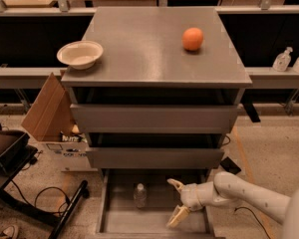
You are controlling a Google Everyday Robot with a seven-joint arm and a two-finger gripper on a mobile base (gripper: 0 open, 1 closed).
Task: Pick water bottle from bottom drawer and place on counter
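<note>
The water bottle (139, 195) stands upright on the grey floor of the open bottom drawer (119, 222), left of centre. My gripper (175, 201) reaches in from the right on a white arm, inside the drawer and to the right of the bottle, apart from it. Its two tan fingers (178, 215) are spread open with nothing between them. The counter (139, 49) on top of the cabinet holds an orange (193, 38) at the back right and a white bowl (79, 54) at the left edge.
The two upper drawers (154, 118) stick out slightly above the bottom one. An open cardboard box (52, 116) stands left of the cabinet, with a black stand and cables on the floor. Pump-top bottles (282, 59) sit on the right bench.
</note>
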